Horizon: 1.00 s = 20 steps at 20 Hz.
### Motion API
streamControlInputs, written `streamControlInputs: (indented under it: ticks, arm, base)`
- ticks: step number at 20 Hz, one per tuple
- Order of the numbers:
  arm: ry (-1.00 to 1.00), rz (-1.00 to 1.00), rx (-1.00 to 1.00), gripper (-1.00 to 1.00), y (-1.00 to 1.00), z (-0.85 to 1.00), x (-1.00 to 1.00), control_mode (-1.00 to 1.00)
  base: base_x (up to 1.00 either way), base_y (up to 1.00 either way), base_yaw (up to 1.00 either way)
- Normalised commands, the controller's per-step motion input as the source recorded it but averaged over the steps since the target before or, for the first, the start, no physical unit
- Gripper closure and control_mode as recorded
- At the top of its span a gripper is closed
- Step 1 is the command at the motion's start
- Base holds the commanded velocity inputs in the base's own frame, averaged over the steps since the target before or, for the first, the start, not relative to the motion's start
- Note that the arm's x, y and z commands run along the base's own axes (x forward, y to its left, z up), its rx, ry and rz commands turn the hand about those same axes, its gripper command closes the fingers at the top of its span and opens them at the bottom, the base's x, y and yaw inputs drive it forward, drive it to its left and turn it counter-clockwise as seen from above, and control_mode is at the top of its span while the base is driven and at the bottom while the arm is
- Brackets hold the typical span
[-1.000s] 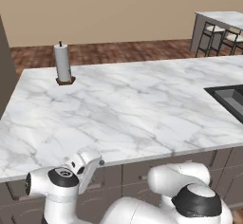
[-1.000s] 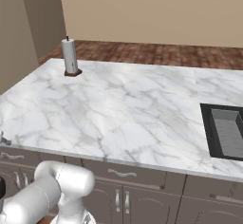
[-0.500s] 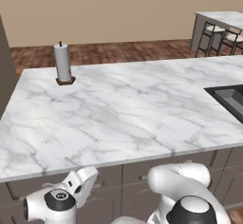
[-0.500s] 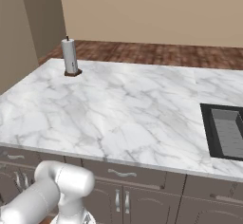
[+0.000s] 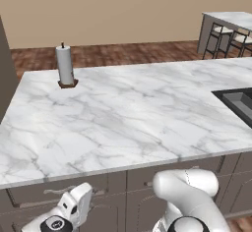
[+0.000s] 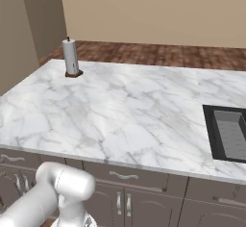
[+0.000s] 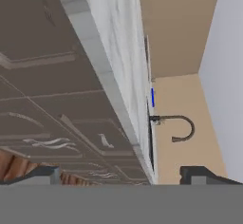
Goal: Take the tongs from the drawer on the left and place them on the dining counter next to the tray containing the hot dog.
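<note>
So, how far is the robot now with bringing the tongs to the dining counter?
Very early. Nothing looks done: the drawer under the marble top is shut, and no tongs are visible. In hand: the gripper is low in front of the cabinet fronts, jaws wide open and empty, apparently approaching. Left: open the drawer, take the tongs, and carry them to the dining counter with the stools, far at the back right.

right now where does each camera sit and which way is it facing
Left base view: behind the arm's left, looking down over the marble counter toward the paper towel roll; arm at lower right.
Right base view: behind its right, same counter and roll; arm lower left.
Hand view: rolled sideways, low beside the drawer fronts, facing the faucet; open jaws.
Base views share counter, roll, sink.
</note>
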Motion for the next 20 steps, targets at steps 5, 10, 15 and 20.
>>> streamControlInputs:
  ticks: [5,10,15,20]
  arm:
    - [0.0,0.26,0.0,-1.0,0.02,-0.16,0.0,-1.0]
    - [0.0,0.24,0.0,-1.0,0.0,-0.04,0.0,-1.0]
    - [0.0,0.16,0.04,-1.0,0.0,-0.02,0.0,-1.0]
    - [0.0,0.13,0.04,-1.0,0.0,-0.04,0.02,-1.0]
  base:
    - [0.0,0.0,0.0]
    - [0.0,0.0,0.0]
    - [0.0,0.0,0.0]
    - [0.0,0.0,0.0]
